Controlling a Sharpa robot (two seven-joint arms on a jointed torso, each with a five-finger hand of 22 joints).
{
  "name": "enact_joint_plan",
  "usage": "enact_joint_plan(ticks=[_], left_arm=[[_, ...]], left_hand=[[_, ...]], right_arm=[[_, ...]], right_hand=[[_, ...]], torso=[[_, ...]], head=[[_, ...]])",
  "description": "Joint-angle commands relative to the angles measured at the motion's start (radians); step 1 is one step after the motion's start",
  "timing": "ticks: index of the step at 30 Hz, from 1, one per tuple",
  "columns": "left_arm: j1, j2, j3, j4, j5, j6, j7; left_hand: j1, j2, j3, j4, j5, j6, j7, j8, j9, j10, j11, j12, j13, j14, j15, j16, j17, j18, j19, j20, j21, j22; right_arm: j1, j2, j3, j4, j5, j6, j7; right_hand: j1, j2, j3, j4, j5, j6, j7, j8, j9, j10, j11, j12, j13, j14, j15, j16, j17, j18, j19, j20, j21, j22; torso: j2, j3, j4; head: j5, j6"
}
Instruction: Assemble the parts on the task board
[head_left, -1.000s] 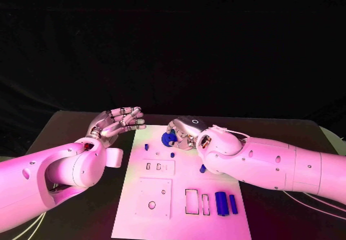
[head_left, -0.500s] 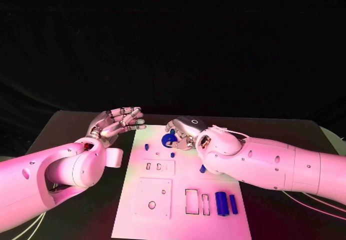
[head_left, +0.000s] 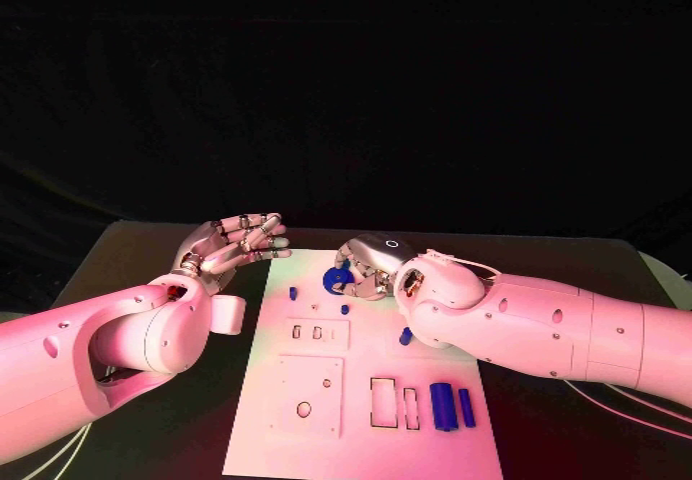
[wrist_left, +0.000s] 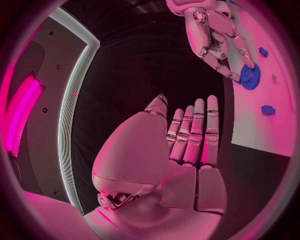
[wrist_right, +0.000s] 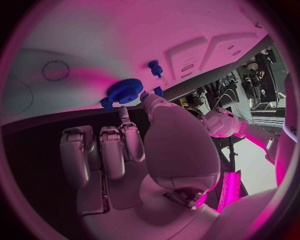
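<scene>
You see your right robot hand (wrist_right: 134, 150) pinching a blue gear (wrist_right: 125, 91) over the white task board (wrist_right: 125, 45), near a small blue peg (wrist_right: 154, 67).

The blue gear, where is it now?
In the head view the blue gear is at the far end of the task board, held by the right hand, above two small blue pegs.

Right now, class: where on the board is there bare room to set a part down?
Free: the board's near end, below the slots and bars. Crowded: the far end, where the right hand holds the gear beside the pegs.
</scene>
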Motion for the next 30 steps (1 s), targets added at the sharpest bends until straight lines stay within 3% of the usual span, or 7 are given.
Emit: enact_joint_plan(ticks=[1, 12, 21, 30], left_arm=[[0.002, 0.001, 0.001, 0.002, 0.001, 0.017, 0.005], [0.002, -0.001, 0.001, 0.003, 0.001, 0.016, 0.004], [0.002, -0.003, 0.001, 0.002, 0.001, 0.016, 0.004], [0.002, -0.004, 0.001, 0.000, 0.001, 0.017, 0.003]], left_hand=[[0.010, 0.003, 0.005, -0.001, -0.004, 0.005, 0.036, 0.001, -0.001, 0.004, 0.001, -0.004, -0.001, -0.006, -0.002, -0.005, 0.001, 0.005, 0.003, -0.001, 0.004, -0.002], [0.010, 0.002, 0.005, 0.000, -0.004, 0.005, 0.036, 0.001, -0.001, 0.003, 0.001, -0.005, -0.001, -0.007, -0.002, -0.005, 0.002, 0.005, 0.003, -0.001, 0.004, -0.002], [0.010, 0.002, 0.005, 0.000, -0.004, 0.005, 0.036, 0.001, -0.001, 0.003, 0.001, -0.005, -0.001, -0.007, -0.002, -0.005, 0.002, 0.005, 0.003, -0.001, 0.004, -0.002], [0.010, 0.002, 0.005, 0.000, -0.004, 0.005, 0.036, 0.001, -0.001, 0.003, 0.001, -0.005, -0.001, -0.007, -0.002, -0.005, 0.002, 0.005, 0.003, -0.001, 0.004, -0.002]], right_arm=[[-0.001, -0.002, 0.000, -0.004, 0.011, 0.052, -0.008], [-0.001, -0.008, -0.001, -0.009, 0.021, 0.124, -0.034], [-0.002, -0.032, -0.002, 0.011, 0.008, 0.046, -0.041], [-0.004, -0.090, -0.002, 0.064, 0.006, -0.043, -0.023]], right_hand=[[-0.017, 0.005, -0.006, 0.000, 0.005, 0.005, -0.001, 0.005, 0.001, 0.008, -0.002, 0.003, 0.105, 0.103, -0.002, 0.003, 0.242, -0.012, 0.076, 0.000, -0.001, 0.231], [-0.063, 0.016, -0.014, 0.001, -0.002, 0.004, -0.001, -0.001, 0.001, 0.008, -0.003, 0.004, 0.106, 0.104, -0.003, 0.004, 0.246, -0.012, 0.076, -0.002, -0.001, 0.232], [-0.072, 0.022, -0.012, -0.002, 0.013, 0.005, -0.002, -0.003, 0.001, 0.010, -0.003, 0.006, 0.108, 0.104, -0.003, 0.005, 0.247, -0.013, 0.079, -0.002, 0.002, 0.235], [-0.063, 0.019, -0.007, -0.005, 0.022, 0.006, -0.003, -0.003, 0.001, 0.012, -0.004, 0.009, 0.110, 0.104, -0.004, 0.005, 0.248, -0.014, 0.083, -0.003, 0.006, 0.239]], torso=[[0.000, 0.0000, 0.0011], [0.000, -0.0003, 0.0001], [0.000, 0.0002, 0.0008], [-0.001, 0.0016, -0.0009]], head=[[0.000, 0.000], [0.001, -0.002], [0.002, 0.000], [0.003, 0.004]])
